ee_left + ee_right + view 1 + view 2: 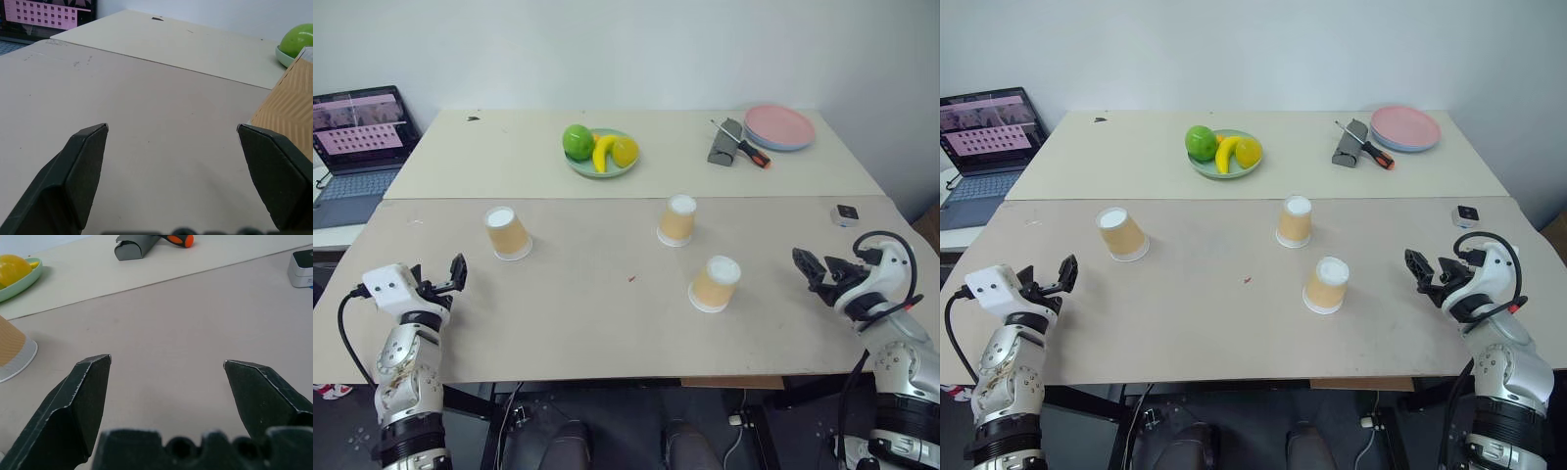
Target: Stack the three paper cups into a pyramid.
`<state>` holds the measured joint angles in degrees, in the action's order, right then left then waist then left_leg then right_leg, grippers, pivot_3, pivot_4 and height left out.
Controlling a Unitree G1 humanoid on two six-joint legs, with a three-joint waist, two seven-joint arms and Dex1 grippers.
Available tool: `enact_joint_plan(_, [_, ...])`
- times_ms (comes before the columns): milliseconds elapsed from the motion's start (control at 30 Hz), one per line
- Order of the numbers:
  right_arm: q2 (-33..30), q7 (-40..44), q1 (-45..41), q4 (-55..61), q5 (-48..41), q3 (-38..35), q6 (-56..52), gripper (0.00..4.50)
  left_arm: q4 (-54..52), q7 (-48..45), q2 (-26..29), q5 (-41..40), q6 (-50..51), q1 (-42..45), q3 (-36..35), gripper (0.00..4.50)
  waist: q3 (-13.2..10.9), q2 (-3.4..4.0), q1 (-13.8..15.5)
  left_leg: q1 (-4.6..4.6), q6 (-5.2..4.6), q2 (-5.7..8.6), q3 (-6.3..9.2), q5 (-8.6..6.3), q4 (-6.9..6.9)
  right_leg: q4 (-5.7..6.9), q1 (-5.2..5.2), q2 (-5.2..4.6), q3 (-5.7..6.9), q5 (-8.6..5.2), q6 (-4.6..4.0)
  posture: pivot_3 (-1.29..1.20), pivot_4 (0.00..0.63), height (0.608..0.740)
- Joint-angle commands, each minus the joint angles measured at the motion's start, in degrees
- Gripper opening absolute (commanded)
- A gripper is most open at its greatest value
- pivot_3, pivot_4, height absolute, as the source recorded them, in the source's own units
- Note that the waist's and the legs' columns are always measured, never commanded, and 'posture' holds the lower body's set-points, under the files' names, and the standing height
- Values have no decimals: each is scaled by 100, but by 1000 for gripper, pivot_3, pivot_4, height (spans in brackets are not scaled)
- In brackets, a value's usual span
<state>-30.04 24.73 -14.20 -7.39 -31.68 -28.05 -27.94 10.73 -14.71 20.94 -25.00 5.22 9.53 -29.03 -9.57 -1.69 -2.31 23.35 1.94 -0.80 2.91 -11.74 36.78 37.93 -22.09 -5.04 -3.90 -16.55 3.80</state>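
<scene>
Three cups upside down on the table, white bases up, all apart: left cup alone toward the left; far cup past centre; near cup just ahead and right of it, closest to the right claw. No pyramid yet; nothing stacked.

Left claw low at the left edge, spread wide, empty; right claw likewise wide and empty, aimed level across the table.

Probably the opening reach. Best to build the base from the far and near cups, already near each other; bring the near cup alongside the far one, rims touching or nearly so, bases level. Approach from the side, level, closing on the tapered wall about mid-height; gentle squeeze only, since thin paper will crush and a dented rim will rock. Then fetch the left cup with the left claw and set it centred over the seam.

Worth avoiding: nudging the neighbour on release; sweeping toward the fruit bowl behind.
</scene>
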Motion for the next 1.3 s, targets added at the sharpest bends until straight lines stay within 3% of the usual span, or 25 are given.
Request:
enact_joint_plan(33, [-45,-6,-98,54,22,-61,156,4315,-207,-83,104,-70,-52,98,-26,4500,0,0,-1,0,0,0,0,0,0,0,0,0,0,0,0,0,150,740])
enact_joint_plan(200, [-46,16,-225,-135,74,22,205,4315,-777,-564,292,-394,203,100,76,4500,0,0,-5,1,0,0,0,0,0,0,-1,1,0,0,0,0,150,740])
enact_joint_plan(367, [-97,47,-354,-288,166,70,193,4315,-2946,-1338,1003,-1469,1548,-108,610,4500,-1,0,-4,12,0,0,0,0,1,-1,-7,-2,0,0,0,0,150,740])
enact_joint_plan(567, [-156,85,-400,-367,210,108,166,4315,-4144,-2105,1814,-2628,2698,-379,929,4500,0,15,-32,2,0,-3,-1,0,-1,2,-5,3,-2,0,0,0,150,740])
enact_joint_plan(767, [-694,912,-361,146,187,421,50,4315,-3345,-3260,2346,-724,1360,-981,1965,4500,-12,58,-25,-4,0,-3,-11,0,-4,-1,-5,8,-11,-1,-2,0,150,740])
enact_joint_plan(1067, [-3027,4523,1047,1338,-290,937,-286,4315,-2902,-3907,2159,-417,941,-350,2322,4500,-14,57,120,15,-10,-6,-7,-6,-1,-30,-2,7,-1,-2,-1,0,150,740])
enact_joint_plan(1167, [-3221,4671,891,1523,-155,1214,-232,4315,-2958,-3968,2073,-411,980,-281,2449,4500,-14,56,62,7,-10,-6,-10,-5,0,-25,0,7,-5,-2,0,0,150,740])
enact_joint_plan(1300, [-3031,4283,466,1653,438,1832,22,4315,-3060,-4022,2050,-385,1050,-246,2600,4500,-15,54,-19,-5,-9,-14,-7,-5,1,-22,9,15,-5,0,-1,0,150,740])
